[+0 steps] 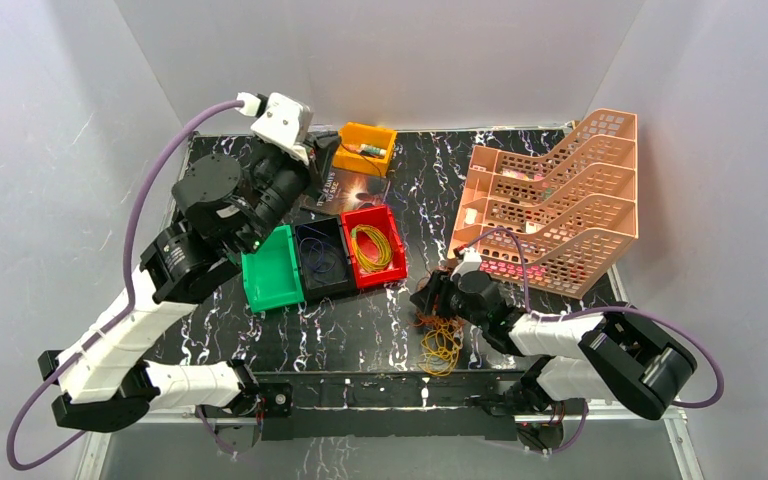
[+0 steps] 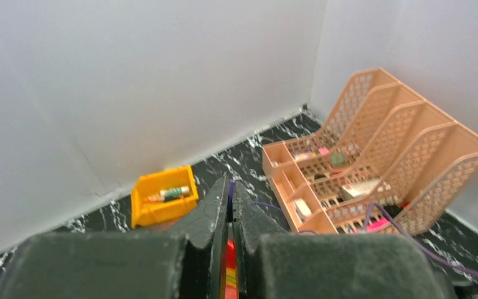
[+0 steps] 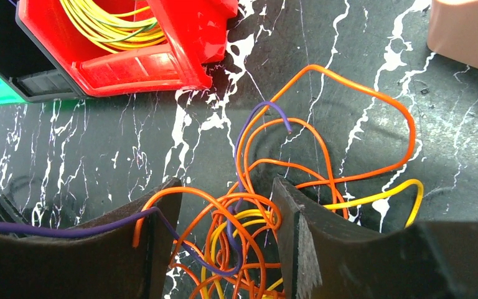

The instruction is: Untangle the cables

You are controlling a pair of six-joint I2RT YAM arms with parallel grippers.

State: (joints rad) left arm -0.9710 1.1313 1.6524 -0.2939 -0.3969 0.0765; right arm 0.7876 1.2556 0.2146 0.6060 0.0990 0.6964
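Starting on the left: the left arm is reared up high at the back. Its jaws are pressed together on a thin purple cable, pointing off toward the far wall. My guess is it's pulling the cable up and away from the knot.

Below it, three little bins sit touching in a row on the black marbled counter: a green bin, a black bin and a red bin. They look like sorting spots by colour. The black one has a dark blue-purple loop in it and the red one holds a neat yellow coil. I can't see anything in the green one. Behind them there's a small orange-yellow bin with a few bits inside.

Moving right, the cables that are left are a messy knot of orange, yellow and one purple strand. They're lying on the counter just in front of the red bin, near the front edge.

The right arm reaches down over that knot. Its jaws are apart and straddle the thick middle of it, with strands running loose between them and nothing pinched. The purple strand drapes across one of them. I'd say it's lining up to pick out a single wire, and orange looks like most of what's left.

Far right is a peach file organiser, not involved.
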